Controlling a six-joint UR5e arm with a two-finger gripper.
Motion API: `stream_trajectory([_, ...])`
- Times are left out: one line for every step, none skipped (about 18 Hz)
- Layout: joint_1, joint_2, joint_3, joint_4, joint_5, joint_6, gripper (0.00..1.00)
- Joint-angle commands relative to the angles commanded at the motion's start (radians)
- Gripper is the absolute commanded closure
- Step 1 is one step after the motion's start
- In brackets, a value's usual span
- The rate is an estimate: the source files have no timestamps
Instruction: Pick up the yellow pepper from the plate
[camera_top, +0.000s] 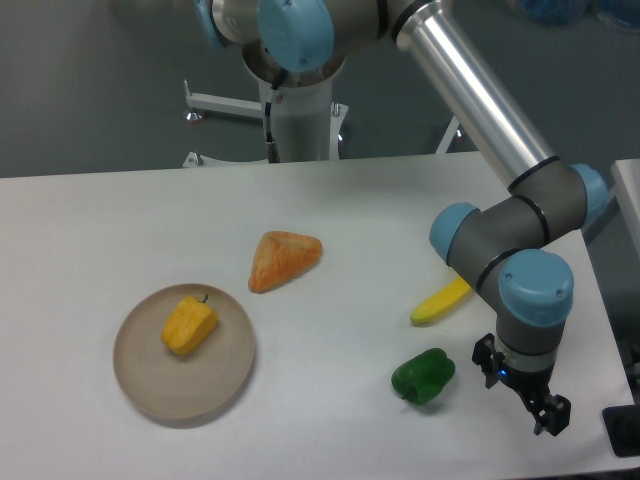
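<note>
The yellow pepper (189, 324) lies on the plate (150, 385), near left of the table (110, 220); the gripper (524, 397) hangs at the near right, well apart, just right of a green pepper (423, 376); its jaw state cannot be told.

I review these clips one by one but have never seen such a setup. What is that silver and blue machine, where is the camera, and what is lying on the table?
It is a jointed robot arm, filmed by one fixed camera looking down across a white table. At its tip, low on the right, is a small dark claw; it hangs above the table and holds nothing, though I cannot tell how far it is open. On the left a tan plate carries a yellow pepper, the thing to be picked up. Nearby lie an orange wedge, a green pepper, and a banana partly hidden behind the arm.
</note>
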Motion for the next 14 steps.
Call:
stream_trajectory([-0.002,0.002,-0.002,0.002,0.0,-0.003,0.0])
stream_trajectory([-0.002,0.005,-0.002,0.0,0.0,-0.006,0.0])
stream_trajectory([-0.003,0.012,-0.002,0.0,-0.002,-0.009,0.0])
stream_trajectory([-0.005,0.021,-0.009,-0.002,-0.002,-0.011,0.0])
stream_trajectory([-0.011,0.035,-0.017,-0.003,0.003,-0.012,0.0])
stream_trajectory([-0.015,0.049,-0.026,-0.009,0.005,-0.015,0.0])
stream_trajectory([-0.017,0.069,-0.046,-0.011,0.006,-0.02,0.0])
stream_trajectory([-0.017,0.09,-0.072,-0.011,0.006,-0.026,0.0])
stream_trajectory([-0.017,0.109,-0.093,-0.012,0.006,-0.035,0.0])
stream_trajectory([-0.018,0.126,-0.113,-0.012,0.006,-0.043,0.0])
stream_trajectory([-0.026,0.144,-0.132,-0.021,0.006,-0.051,0.0])
stream_trajectory([-0.037,0.159,-0.143,-0.034,0.006,-0.057,0.0])
stream_trajectory([-0.043,0.178,-0.152,-0.057,0.006,-0.07,0.0])
stream_trajectory([-0.049,0.193,-0.156,-0.083,0.008,-0.09,0.0])
